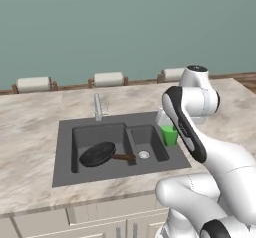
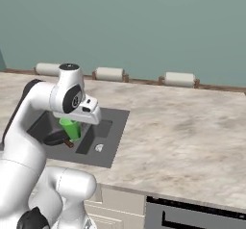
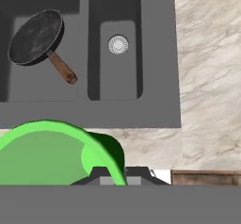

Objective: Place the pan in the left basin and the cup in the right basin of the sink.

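The black pan lies in the wide left basin of the dark grey sink, its brown handle pointing at the divider. It also appears in the hand view, pan, and in the right base view, pan. My gripper is shut on the rim of the bright green cup, which hangs beside the sink's right edge. The cup fills the lower left of the hand view, with my gripper clamped on its wall. The narrow right basin holds nothing but its silver drain. The cup hangs under the hand.
A curved silver faucet stands behind the sink. Marble counter surrounds it, with a wide stretch of counter to the right. Chair backs line the counter's far edge.
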Controlling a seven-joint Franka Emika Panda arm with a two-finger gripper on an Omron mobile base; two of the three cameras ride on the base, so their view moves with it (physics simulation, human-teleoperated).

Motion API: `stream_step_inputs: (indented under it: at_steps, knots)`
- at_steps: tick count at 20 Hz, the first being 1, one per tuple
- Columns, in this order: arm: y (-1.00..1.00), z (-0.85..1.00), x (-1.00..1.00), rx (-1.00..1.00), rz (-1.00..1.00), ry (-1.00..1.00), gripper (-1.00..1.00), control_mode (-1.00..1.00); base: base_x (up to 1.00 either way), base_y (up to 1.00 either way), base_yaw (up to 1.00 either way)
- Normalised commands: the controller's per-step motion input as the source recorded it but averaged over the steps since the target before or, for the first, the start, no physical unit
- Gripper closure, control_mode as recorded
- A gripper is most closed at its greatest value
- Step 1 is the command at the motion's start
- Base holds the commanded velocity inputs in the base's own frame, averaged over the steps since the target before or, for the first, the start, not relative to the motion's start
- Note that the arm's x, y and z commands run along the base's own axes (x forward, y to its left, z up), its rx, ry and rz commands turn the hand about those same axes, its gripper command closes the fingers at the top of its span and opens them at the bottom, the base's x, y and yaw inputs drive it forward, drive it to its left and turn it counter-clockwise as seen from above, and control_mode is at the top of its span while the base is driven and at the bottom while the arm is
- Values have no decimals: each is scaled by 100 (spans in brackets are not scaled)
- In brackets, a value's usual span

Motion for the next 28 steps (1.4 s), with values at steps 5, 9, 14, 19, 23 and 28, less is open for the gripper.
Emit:
stream_step_inputs:
  at_steps: [5,9,14,19,23,28]
  knots:
    - [15,0,18,0,-17,4,100,-100,0,0,0]
    - [0,0,10,0,-22,2,100,-100,0,0,0]
    - [0,0,6,0,-23,1,100,-100,0,0,0]
    - [0,-4,6,0,-23,0,100,-100,0,0,0]
    - [0,-8,2,0,-24,0,100,-100,0,0,0]
    - [0,-8,0,0,-23,0,100,-100,0,0,0]
